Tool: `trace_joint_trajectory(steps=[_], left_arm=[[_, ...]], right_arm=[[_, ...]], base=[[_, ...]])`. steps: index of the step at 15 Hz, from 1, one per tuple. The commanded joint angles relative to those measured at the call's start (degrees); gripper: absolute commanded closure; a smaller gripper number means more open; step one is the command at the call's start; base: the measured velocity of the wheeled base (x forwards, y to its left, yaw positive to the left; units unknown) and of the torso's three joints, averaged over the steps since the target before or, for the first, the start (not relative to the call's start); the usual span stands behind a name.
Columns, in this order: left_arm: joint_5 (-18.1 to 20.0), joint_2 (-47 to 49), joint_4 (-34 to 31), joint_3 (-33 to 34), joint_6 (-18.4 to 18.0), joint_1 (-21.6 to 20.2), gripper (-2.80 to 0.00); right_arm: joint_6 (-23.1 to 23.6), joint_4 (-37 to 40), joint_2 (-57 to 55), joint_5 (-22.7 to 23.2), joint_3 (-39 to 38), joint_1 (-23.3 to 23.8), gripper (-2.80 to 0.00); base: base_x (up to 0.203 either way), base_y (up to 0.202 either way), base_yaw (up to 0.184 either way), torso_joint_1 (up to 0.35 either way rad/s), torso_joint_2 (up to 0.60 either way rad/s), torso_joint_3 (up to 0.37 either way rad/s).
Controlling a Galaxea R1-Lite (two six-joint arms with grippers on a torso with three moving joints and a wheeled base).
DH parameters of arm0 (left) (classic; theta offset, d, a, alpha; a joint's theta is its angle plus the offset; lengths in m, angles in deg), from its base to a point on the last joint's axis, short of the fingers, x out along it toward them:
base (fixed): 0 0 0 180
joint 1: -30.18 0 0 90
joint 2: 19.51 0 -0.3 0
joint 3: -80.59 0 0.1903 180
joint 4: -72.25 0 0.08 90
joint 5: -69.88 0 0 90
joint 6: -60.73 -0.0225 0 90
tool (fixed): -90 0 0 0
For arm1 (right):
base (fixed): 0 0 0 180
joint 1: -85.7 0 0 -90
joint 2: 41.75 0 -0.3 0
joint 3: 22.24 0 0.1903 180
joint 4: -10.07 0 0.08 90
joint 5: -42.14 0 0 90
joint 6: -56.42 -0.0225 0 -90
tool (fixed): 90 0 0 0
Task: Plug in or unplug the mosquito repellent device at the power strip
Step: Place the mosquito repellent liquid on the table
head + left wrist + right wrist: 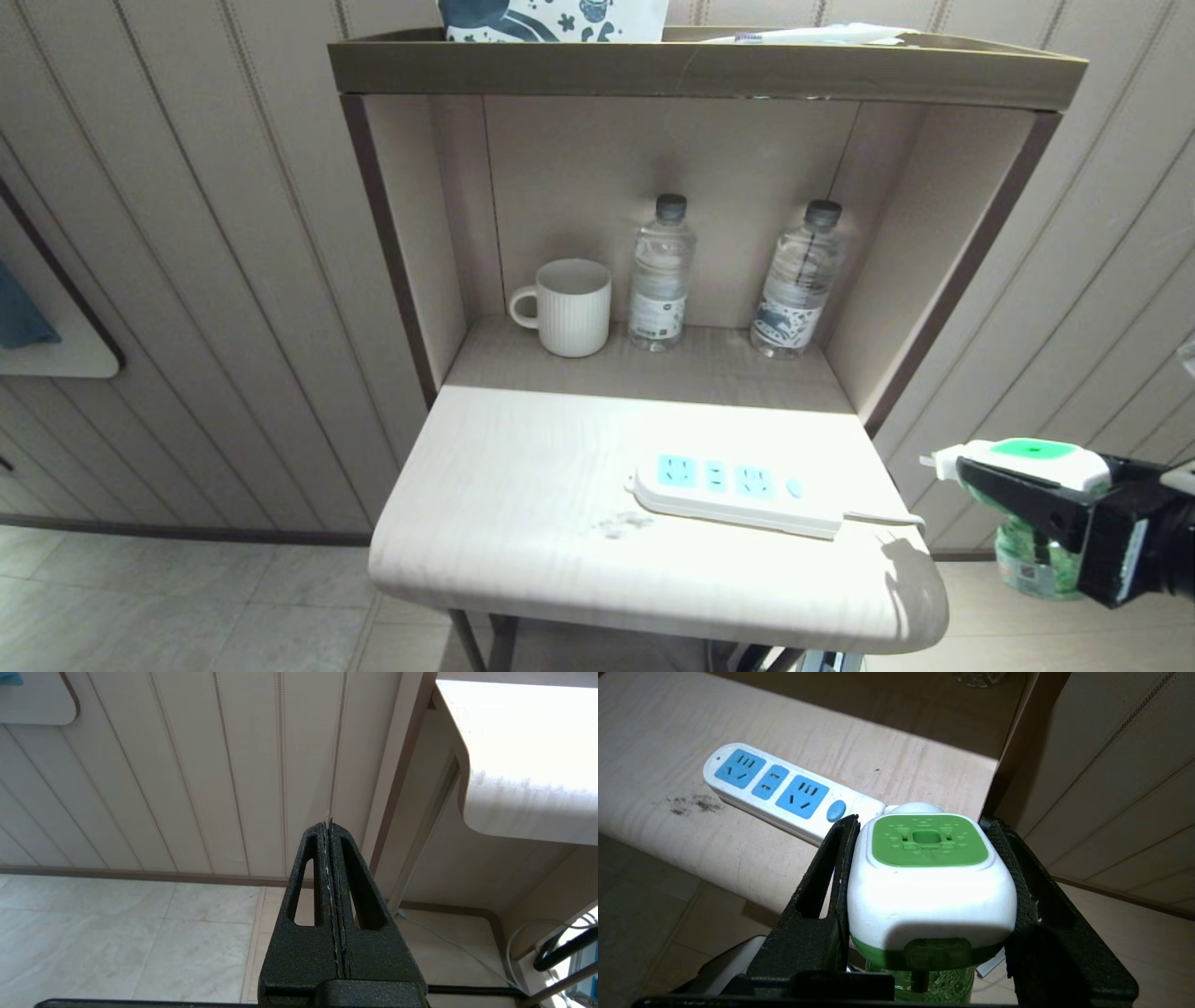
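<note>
Right gripper (1036, 509) clamps the device (1027, 459) off the desk's (523, 523) right edge, left gripper (331, 830) closed empty; a tilted approach could miss the strip's (733, 490) sockets.

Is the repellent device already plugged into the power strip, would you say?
No: the right gripper holds the device off the table's right edge, apart from the power strip, whose sockets are empty.
</note>
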Motion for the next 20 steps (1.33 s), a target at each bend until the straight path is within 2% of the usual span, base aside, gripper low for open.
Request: trace_joint_trajectory(steps=[1,4,6,8,9,11,15,17,20], left_arm=[[0.02,0.1,-0.02,-0.07,-0.02,0.04,0.0],[0.02,0.1,-0.02,-0.07,0.02,-0.05,0.0],[0.02,0.1,-0.02,0.01,0.0,0.01,0.0],[0.02,0.1,-0.02,0.0,0.0,0.0,0.0],[0.02,0.1,-0.02,0.11,-0.02,-0.04,0.0],[0.02,0.1,-0.02,-0.07,0.0,-0.05,0.0],[0.02,0.1,-0.02,-0.07,-0.03,0.03,0.0],[0.02,0.1,-0.02,0.11,0.02,-0.04,0.0],[0.02,0.1,-0.02,-0.05,0.02,-0.04,0.0]], right_arm=[[-0.91,-3.5,-3.46,-0.04,-0.06,-0.13,0.0],[-1.13,-20.27,-12.86,-3.33,-1.59,-0.01,0.0],[-0.68,-34.3,-20.73,-12.25,-2.78,-0.13,0.0],[1.0,-48.79,-25.74,-18.93,-3.76,-0.29,0.0],[2.29,-50.75,-27.17,-20.83,-3.95,-0.45,0.0],[3.36,-51.47,-29.18,-21.83,-3.61,-0.47,0.0],[3.27,-55.57,-35.34,-22.83,-3.52,-1.24,0.0],[3.5,-58.04,-39.2,-25.17,-2.3,-1.4,0.0],[3.7,-61.85,-44.42,-26.36,-1.41,-1.41,0.0]], base=[[0.0,0.0,0.0,-0.022,0.05,0.028],[0.0,0.0,0.0,-0.002,0.01,0.006],[0.0,0.0,0.0,0.0,0.0,0.0],[0.0,0.0,0.0,0.0,0.0,0.0],[0.0,0.0,0.0,0.0,0.0,0.0],[0.0,0.0,0.0,0.0,0.0,0.0],[0.0,0.0,0.0,0.0,0.0,0.0],[0.0,0.0,0.0,0.0,0.0,0.0],[0.0,0.0,0.0,0.0,0.0,0.0]])
